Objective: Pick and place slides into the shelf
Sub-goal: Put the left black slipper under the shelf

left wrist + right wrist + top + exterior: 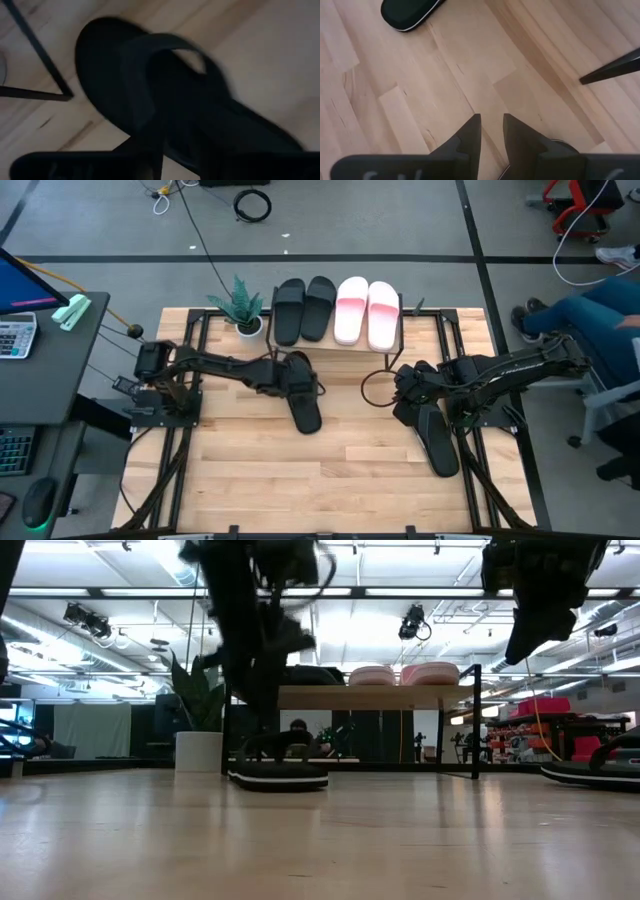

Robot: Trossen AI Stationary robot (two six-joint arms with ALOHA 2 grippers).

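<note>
The shelf (340, 345) stands at the table's far edge, carrying two black slides (303, 308) and two pink slides (367, 310) on its top board. A third black slide (306, 408) lies sole-down on the table in front of it; its strap (165, 55) fills the left wrist view. My left gripper (296, 372) hangs directly over that slide's middle. Another black slide (437, 440) rests on the table at the right. My right gripper (491, 119) hovers above bare wood just left of it, open by a narrow gap and holding nothing.
A potted plant (240, 308) stands left of the shelf at the far edge. The shelf's black leg (615, 67) crosses the right wrist view. A dark cable loop (372, 390) lies near my right gripper. Bare wood spreads across the table's near half (320, 490).
</note>
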